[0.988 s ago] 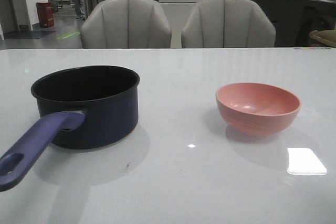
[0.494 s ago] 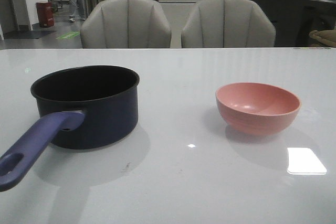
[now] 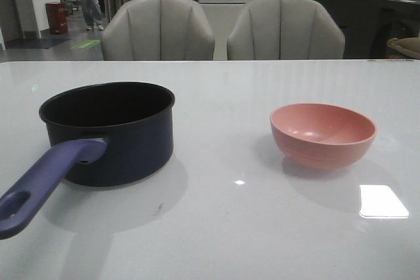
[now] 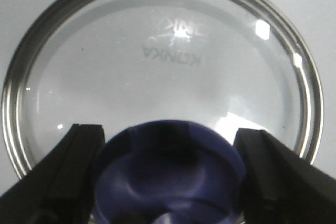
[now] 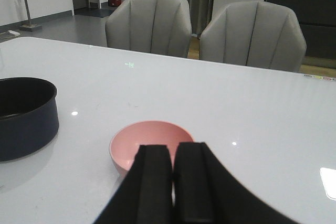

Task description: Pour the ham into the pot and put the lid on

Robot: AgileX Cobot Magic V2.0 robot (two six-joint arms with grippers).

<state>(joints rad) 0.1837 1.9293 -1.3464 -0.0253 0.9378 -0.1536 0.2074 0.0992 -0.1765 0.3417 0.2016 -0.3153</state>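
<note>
The left arm is pointing straight down at the lid [image 4: 157,72], its wrist camera looking onto the glass from above. The left gripper [image 4: 167,177] is standing wide apart, one black finger [image 4: 68,171] on each side of the purple-blue knob [image 4: 168,174], so the knob is sitting squarely between the fingers. The inner faces are lying very close to the knob's flared edge; whether they are touching it cannot be told, and no squeeze is showing. The lid is lying flat on the pale table [image 3: 223,227], its metal rim ringing the glass just beyond the fingertips.

The right arm is reaching forward at a low slant over the table, its camera looking ahead toward the two grey chairs [image 5: 205,24]. The right gripper [image 5: 173,182] is pressed together, its two dark fingers [image 5: 152,182] running side by side with only a thin seam between them, holding nothing. Just past the fingertips the pink bowl [image 5: 149,142] is sitting upright on the table, its near rim partly hidden behind the fingers. No ham is visible in the part of the bowl that is showing.

The pot [image 3: 108,132] is standing upright well off to the left of the right gripper's fingers, lidless, its black inside open and its long handle [image 3: 46,185] pointing toward the robot.
</note>
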